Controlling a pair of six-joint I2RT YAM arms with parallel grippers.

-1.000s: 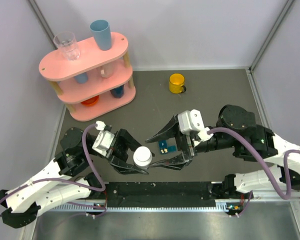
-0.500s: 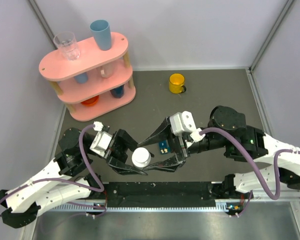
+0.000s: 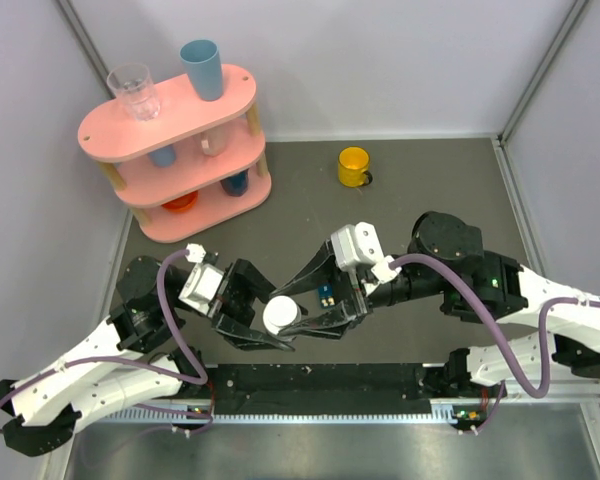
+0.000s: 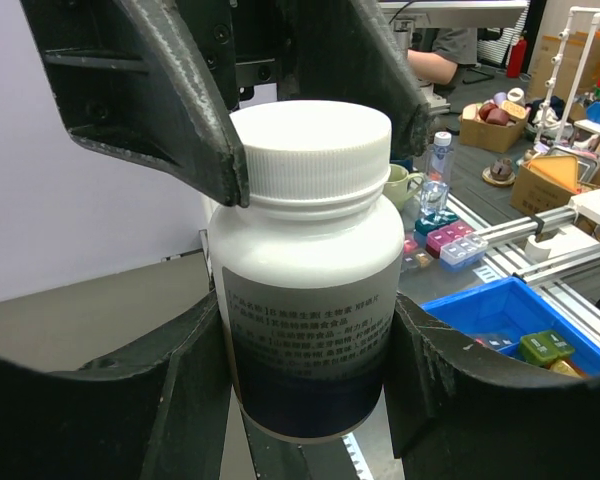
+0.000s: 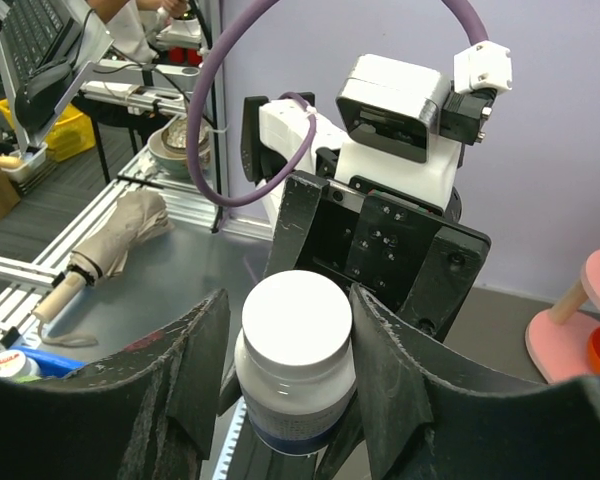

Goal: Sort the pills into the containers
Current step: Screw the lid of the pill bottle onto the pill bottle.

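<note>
Over dark grey tabletop (image 3: 430, 180), white pill bottle (image 3: 282, 316) is clenched by left gripper (image 3: 277, 321); right gripper (image 3: 291, 311) has been closed in around its cap (image 5: 297, 315), grip not yet discernible; teal pill box (image 3: 327, 293) lies just beside, so uncapping seems imminent

The pill box (image 3: 327, 293) is sitting partly covered by the right gripper (image 3: 286, 312) in the top view, its compartments too small to tell; the white bottle (image 4: 305, 300) is showing label print too blurred to read
</note>
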